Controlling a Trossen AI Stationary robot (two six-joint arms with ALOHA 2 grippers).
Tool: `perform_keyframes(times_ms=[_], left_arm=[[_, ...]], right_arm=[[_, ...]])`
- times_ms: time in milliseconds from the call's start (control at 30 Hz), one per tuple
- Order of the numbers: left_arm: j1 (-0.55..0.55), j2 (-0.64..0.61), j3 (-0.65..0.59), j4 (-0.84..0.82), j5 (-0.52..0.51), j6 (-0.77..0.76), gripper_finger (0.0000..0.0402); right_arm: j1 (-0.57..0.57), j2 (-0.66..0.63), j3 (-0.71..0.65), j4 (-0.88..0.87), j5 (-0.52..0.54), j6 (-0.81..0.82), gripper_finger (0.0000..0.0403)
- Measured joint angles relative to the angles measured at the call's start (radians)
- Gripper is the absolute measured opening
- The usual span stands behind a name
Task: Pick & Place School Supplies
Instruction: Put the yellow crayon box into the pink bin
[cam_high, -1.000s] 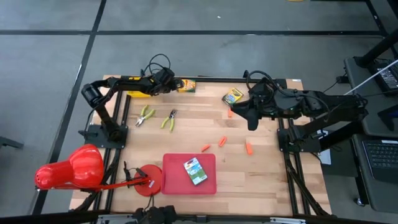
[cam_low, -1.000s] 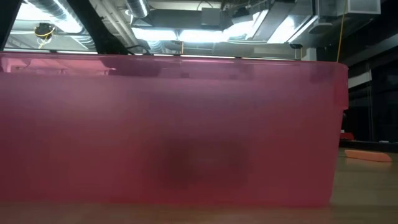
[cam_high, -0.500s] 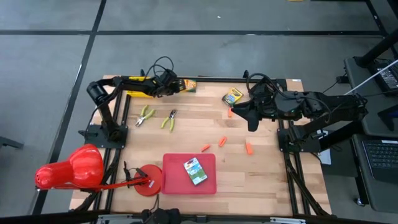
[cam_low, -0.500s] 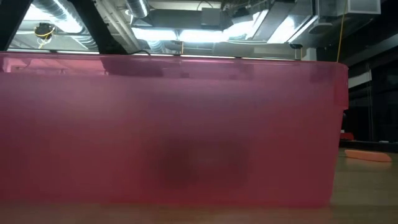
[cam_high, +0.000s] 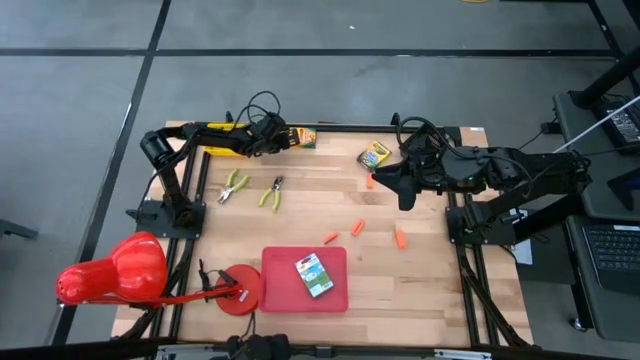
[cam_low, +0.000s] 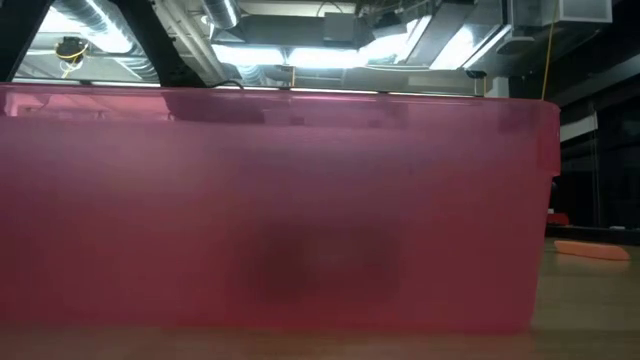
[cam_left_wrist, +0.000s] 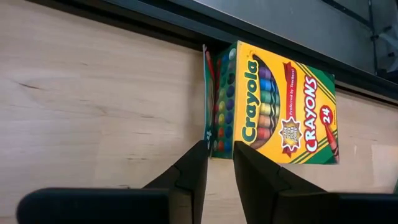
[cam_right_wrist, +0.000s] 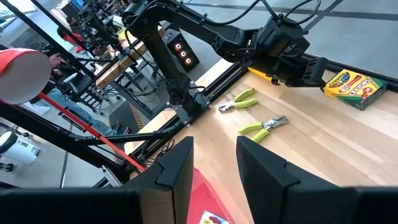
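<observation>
A yellow-green crayon box lies flat at the table's far edge. My left gripper is level with it from the left, open by a narrow gap, with its tips at the box's short end. A second crayon box lies far right. My right gripper is open and hovers near it, above an orange stick. Two yellow-green-handled tools lie left of centre. More orange sticks lie mid-table. The green-white pack lies in the red tray. My left gripper comes level from the table's left at the crayon box's short end, beside its green side wall. The fingertips stand right at that end. I cannot tell whether they touch it.
A big red cone and a red round base stand at the near left. A yellow object lies under my left arm. The tray's red wall fills the low view, with an orange stick beside it. Bare wood shows mid-table.
My left arm has reached a little toward the right, bringing its gripper closer to the crayon box at the far edge. The box and the other things have stayed where they were.
</observation>
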Motion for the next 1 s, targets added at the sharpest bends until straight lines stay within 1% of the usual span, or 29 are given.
perform_keyframes(times_ms=[200,367,633,800,1000], left_arm=[[-0.003,-0.023,-0.003,-0.011,0.003,0.002,0.0077],[-0.001,-0.053,-0.003,-0.023,-0.018,0.022,0.0079],[-0.001,-0.041,-0.003,-0.025,-0.016,0.038,0.0079],[-0.001,-0.039,-0.002,-0.024,-0.042,0.058,0.0079],[0.005,-0.027,-0.001,-0.013,-0.04,0.064,0.0079]], right_arm=[[0.0,0.0,0.0,0.0,0.0,0.003,0.0127],[0.0,0.0,0.0,0.0,0.0,0.008,0.0127],[0.0,0.0,0.0,0.0,0.0,0.001,0.0127],[0.0,0.0,0.0,0.0,0.0,0.001,0.0127],[0.006,0.001,0.0,0.0,-0.003,0.001,0.0127]])
